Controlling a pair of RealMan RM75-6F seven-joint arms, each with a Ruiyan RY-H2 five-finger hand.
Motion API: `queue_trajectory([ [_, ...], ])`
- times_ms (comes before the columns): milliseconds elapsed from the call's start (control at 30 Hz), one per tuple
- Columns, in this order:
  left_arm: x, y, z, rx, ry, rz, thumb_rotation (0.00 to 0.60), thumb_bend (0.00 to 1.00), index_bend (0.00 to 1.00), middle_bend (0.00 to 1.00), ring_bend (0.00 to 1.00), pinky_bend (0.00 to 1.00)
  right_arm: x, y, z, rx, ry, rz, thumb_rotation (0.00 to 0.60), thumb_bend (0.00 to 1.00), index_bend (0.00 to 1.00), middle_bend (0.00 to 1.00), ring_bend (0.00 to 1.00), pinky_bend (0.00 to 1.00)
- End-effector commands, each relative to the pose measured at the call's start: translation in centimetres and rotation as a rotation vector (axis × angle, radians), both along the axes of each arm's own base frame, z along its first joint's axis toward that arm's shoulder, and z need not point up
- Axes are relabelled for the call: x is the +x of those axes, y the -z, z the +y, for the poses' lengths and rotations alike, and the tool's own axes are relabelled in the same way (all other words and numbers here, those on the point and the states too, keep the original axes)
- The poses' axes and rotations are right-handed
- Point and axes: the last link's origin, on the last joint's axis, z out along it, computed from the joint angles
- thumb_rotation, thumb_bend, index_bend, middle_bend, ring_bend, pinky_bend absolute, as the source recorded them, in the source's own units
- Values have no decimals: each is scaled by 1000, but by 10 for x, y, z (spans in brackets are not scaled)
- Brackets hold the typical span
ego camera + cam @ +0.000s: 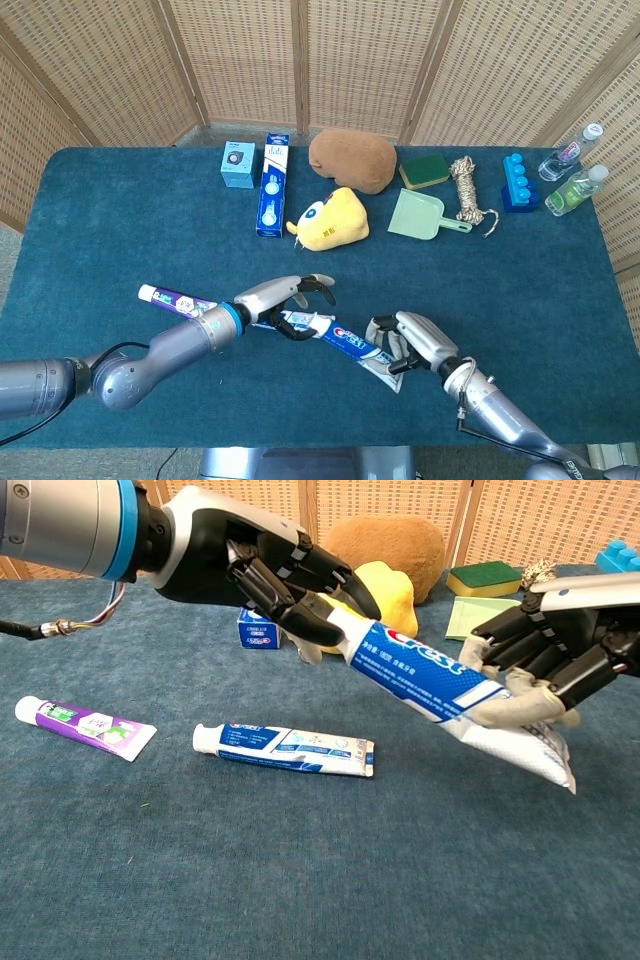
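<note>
My right hand point(545, 665) pinches the Crest tube point(455, 695) by its flat end, held off the table, while my left hand point(270, 565) curls over its cap end, cap partly hidden by the fingers, above another tube point(285, 750) lying flat; grip there unclear.

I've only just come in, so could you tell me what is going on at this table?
The right hand holds a Crest toothpaste tube by its flat end, up off the blue table, with the cap end toward the left hand. The left hand's fingers are closing around that cap end. Two more toothpaste tubes lie on the table below: a blue-and-white one and a purple-and-white one. A yellow plush toy, a brown plush, boxes, a sponge, a dustpan, rope and bottles sit along the far edge.
</note>
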Motion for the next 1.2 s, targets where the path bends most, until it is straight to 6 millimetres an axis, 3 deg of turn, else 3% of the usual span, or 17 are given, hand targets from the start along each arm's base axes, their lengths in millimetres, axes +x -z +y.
queue_trajectory([
  [33, 1, 1, 0, -4, 2, -2, 600, 329, 282, 103, 82, 242, 1, 0, 0, 2, 0, -2, 600, 469, 983, 791, 728, 742],
  [333, 2, 3, 1, -8, -5, -12, 600, 374, 325, 111, 83, 233, 0, 1, 0, 7, 5, 0, 600, 469, 982, 791, 728, 743],
  [1200, -3, 2, 4, -12, -25, -17, 600, 376, 387, 119, 83, 264, -2, -1, -5, 12, 42, -21, 600, 471, 981, 790, 728, 743],
])
